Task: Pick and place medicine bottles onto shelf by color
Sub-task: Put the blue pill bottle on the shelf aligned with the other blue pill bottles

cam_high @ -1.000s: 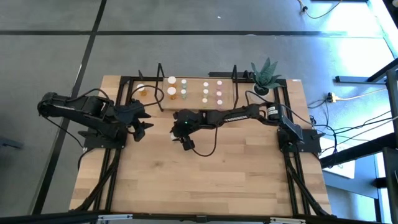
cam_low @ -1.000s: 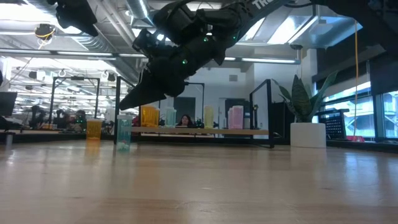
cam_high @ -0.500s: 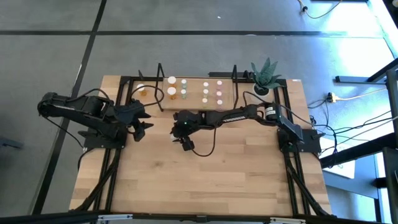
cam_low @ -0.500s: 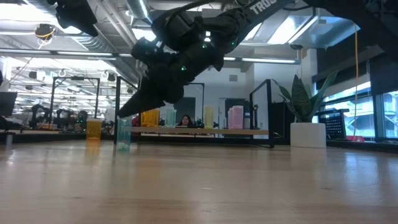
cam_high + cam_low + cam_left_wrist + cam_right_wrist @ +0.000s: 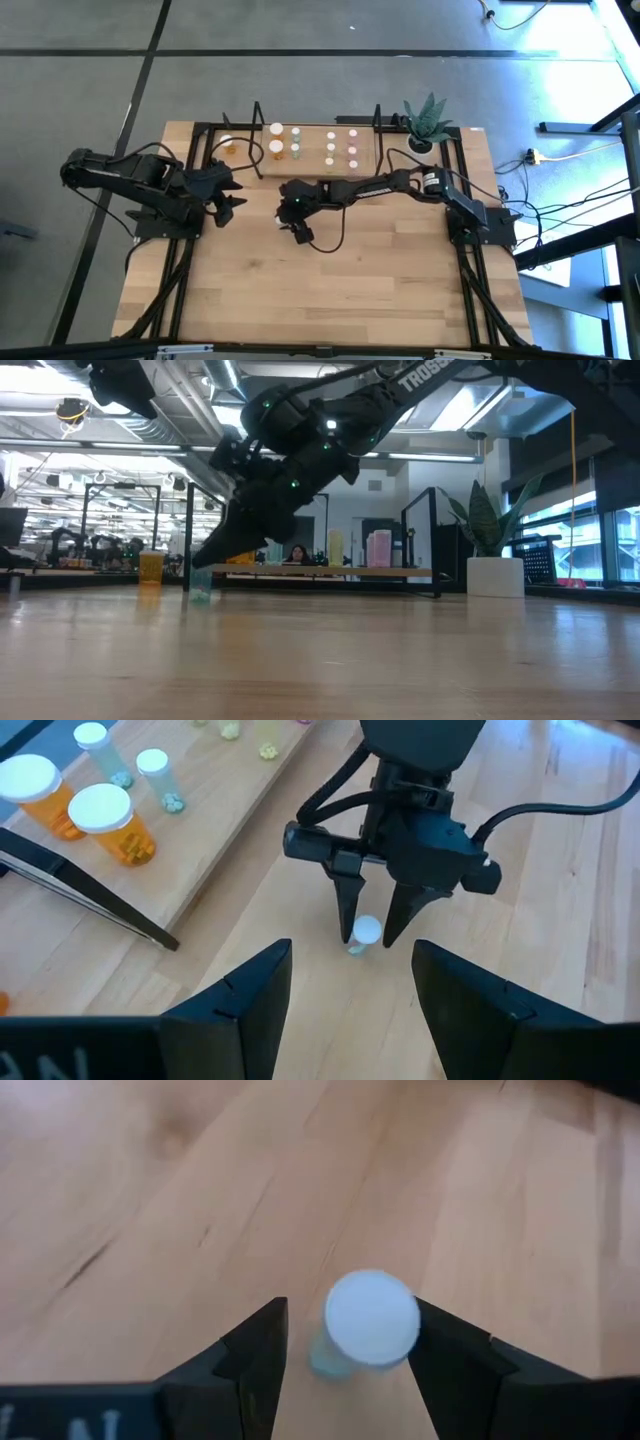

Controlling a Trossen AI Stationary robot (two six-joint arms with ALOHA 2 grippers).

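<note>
A small greenish medicine bottle (image 5: 368, 1320) with a white cap stands upright on the table, also seen as the bottle (image 5: 364, 933) in the left wrist view. My right gripper (image 5: 350, 1345) is open and tilted down over it, one finger on either side of the cap; no touch shows. The shelf (image 5: 312, 152) at the far edge carries orange bottles (image 5: 108, 821), green bottles (image 5: 156, 776), and pale and pink bottles (image 5: 342, 147). My left gripper (image 5: 233, 194) waits open near the table's left side, above the board.
One orange bottle (image 5: 228, 146) stands on the table left of the shelf's black end loop (image 5: 257, 140). A potted plant (image 5: 425, 125) is at the far right corner. Black frame rails run along both sides of the table. Bare wood lies toward the near edge.
My right gripper has sunk toward the table, still open, so that its fingertips now stand at the level of the greenish bottle's cap and on both sides of it. The bottle has stayed where it was.
</note>
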